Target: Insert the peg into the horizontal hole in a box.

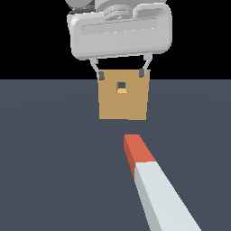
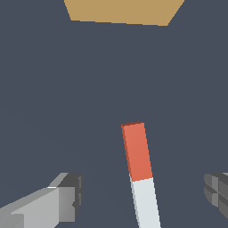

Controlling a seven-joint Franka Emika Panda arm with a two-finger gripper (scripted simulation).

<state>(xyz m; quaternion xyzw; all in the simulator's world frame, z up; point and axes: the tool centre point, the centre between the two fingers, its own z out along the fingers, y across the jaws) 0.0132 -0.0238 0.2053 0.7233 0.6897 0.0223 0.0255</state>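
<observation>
Peg (image 1: 155, 182) nearest, flat on the floor, orange end toward box (image 1: 123, 101), well apart. Hole (image 1: 121, 85) faces camera. Gripper (image 1: 122, 73) aloft, spread wide, holding nothing; seemingly in front of the box.

Pale grey, rounded boxy hand housing (image 1: 120, 32) with a long shallow slot recessed across the front face. Two thin light-grey fingers (image 1: 96, 68) underneath, ending in small dark-grey pads. Blocky, faceted pads (image 2: 72, 197) up close, flat matte render shading.
</observation>
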